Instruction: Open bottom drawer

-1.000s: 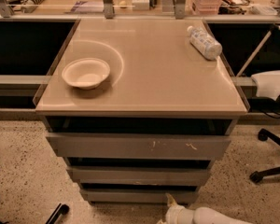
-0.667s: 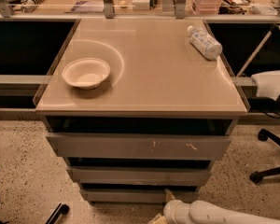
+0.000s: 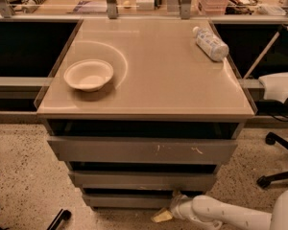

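Bottom drawer (image 3: 127, 200), plain grey, has the gripper (image 3: 169, 208) by its lower right; grip unclear.

Plain grey bottom drawer (image 3: 127, 201), white-scratched grey top front (image 3: 141, 150), white bowl (image 3: 88, 74), yellowish-tipped white gripper (image 3: 167, 211) low at the drawer's right end.

Cabinet top (image 3: 149, 80): flat beige surface, seen from above and in front.
Bowl (image 3: 88, 74): white, upright, on the left part of the top.
Bottle (image 3: 210, 43): clear plastic, lying on its side near the back right corner.
Top drawer (image 3: 134, 150): widest grey front, with white scratch marks right of centre.
Middle drawer (image 3: 143, 181): plain grey front below it.
Bottom drawer (image 3: 125, 201): lowest grey front, just above the speckled floor (image 3: 24, 176).
Gripper (image 3: 170, 208): low, at the right end of the bottom drawer's front.
Arm (image 3: 225, 213): white, reaching in from the lower right corner.
Office chair (image 3: 281, 87): at the right edge, well apart from the cabinet.
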